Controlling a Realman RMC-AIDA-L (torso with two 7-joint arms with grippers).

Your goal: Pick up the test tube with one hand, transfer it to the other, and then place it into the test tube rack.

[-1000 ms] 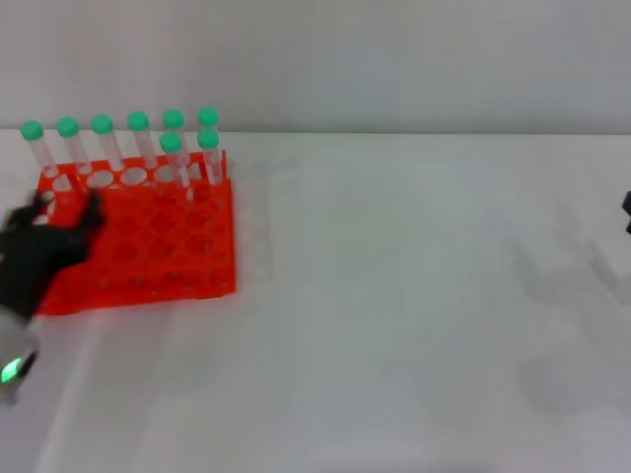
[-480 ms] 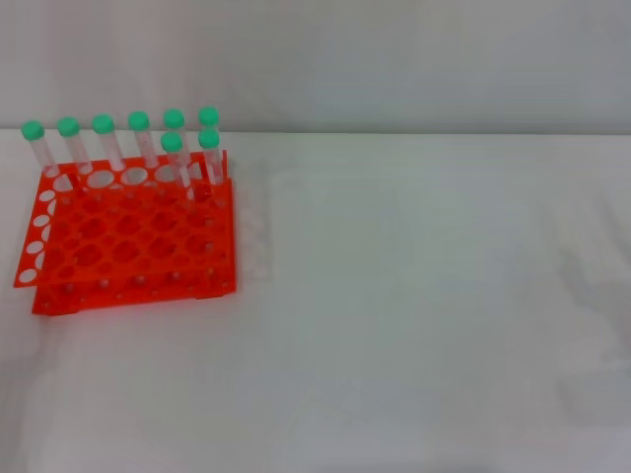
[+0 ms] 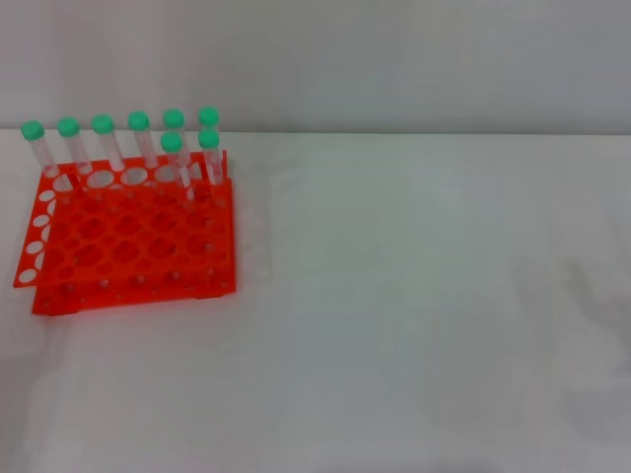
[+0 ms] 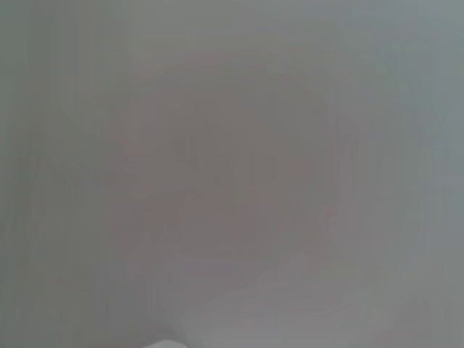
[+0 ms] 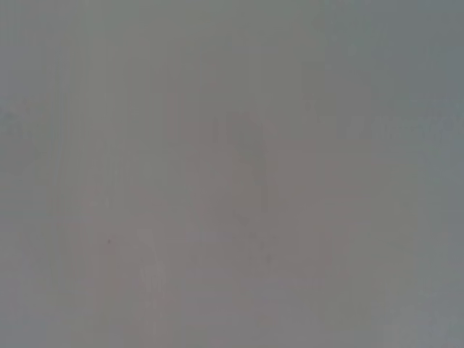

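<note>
The red-orange test tube rack (image 3: 128, 246) stands on the white table at the left in the head view. Several clear test tubes with green caps (image 3: 138, 138) stand upright in its far rows: most along the back row and two (image 3: 174, 158) in the row in front, at the rack's right end. No loose tube shows on the table. Neither gripper is in any view. Both wrist views show only a plain grey surface.
The white table (image 3: 414, 296) stretches to the right of the rack and meets a pale wall at the back. Faint shadows lie at the right edge of the table.
My left gripper, which was over the rack's left edge a second ago, has left the head view. The dark bit of the right gripper at the right edge is gone too.
</note>
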